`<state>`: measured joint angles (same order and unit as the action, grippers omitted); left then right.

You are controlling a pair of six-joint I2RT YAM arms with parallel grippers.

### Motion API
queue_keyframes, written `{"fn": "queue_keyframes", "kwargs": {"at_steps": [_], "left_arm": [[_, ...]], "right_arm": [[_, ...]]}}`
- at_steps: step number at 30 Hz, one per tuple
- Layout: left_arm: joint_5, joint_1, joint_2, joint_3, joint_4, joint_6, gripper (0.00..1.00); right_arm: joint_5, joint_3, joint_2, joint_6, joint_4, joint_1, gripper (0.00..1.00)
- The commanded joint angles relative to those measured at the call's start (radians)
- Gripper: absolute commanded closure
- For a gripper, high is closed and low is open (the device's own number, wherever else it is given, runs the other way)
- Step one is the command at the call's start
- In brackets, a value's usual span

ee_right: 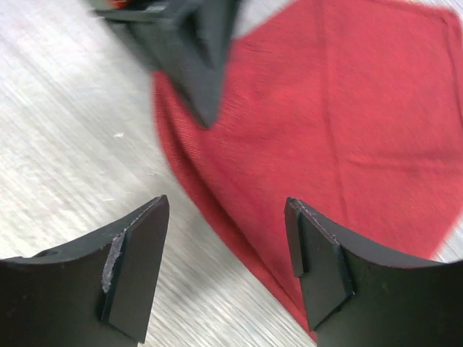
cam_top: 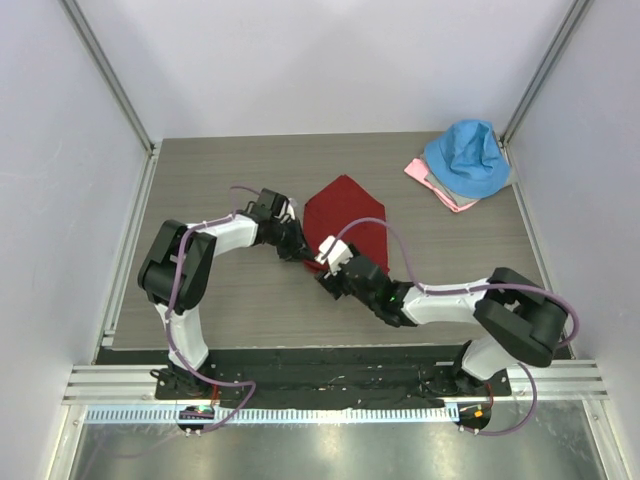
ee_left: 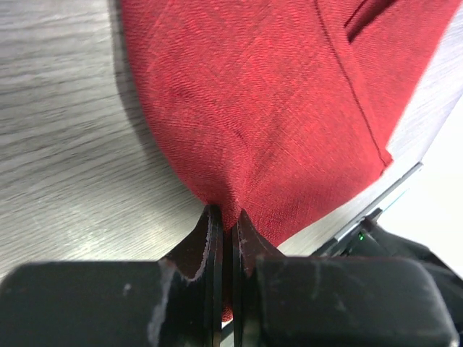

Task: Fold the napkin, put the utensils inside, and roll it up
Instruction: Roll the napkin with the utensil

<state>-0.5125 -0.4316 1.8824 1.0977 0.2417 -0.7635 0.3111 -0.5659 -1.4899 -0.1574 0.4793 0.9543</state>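
Napkin (cam_top: 345, 212) lies folded on the table (cam_top: 220, 180), spreading away ahead of the left gripper (ee_left: 223, 217), whose jaws are pressed together on its near corner. Right gripper (ee_right: 228, 217) hovers just beside, jaws spread over the napkin's edge, holding nothing. Blue cloth (cam_top: 465, 160) sits well beyond it

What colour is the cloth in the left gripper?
Plain dark red soft cloth napkin, best in left wrist view.
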Motion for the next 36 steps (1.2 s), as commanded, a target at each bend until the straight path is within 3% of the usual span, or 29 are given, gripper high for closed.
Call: {"fn": "queue_keyframes", "kwargs": {"at_steps": [1, 13, 18, 26, 36], "left_arm": [[-0.057, 0.017, 0.011, 0.031, 0.080, 0.052, 1.00], [-0.081, 0.039, 0.012, 0.047, 0.103, 0.070, 1.00], [-0.090, 0.047, 0.011, 0.048, 0.110, 0.073, 1.00], [-0.098, 0.059, 0.014, 0.067, 0.131, 0.093, 1.00], [-0.110, 0.068, 0.017, 0.071, 0.128, 0.095, 1.00]], "right_arm": [[0.056, -0.067, -0.056, -0.096, 0.130, 0.052, 0.27], [0.108, -0.114, -0.233, -0.180, 0.189, 0.118, 0.27], [0.223, -0.141, -0.300, -0.221, 0.211, 0.135, 0.27], [0.362, -0.101, -0.291, -0.228, 0.174, 0.141, 0.30], [0.401, -0.057, -0.305, -0.214, 0.166, 0.141, 0.37]]}}
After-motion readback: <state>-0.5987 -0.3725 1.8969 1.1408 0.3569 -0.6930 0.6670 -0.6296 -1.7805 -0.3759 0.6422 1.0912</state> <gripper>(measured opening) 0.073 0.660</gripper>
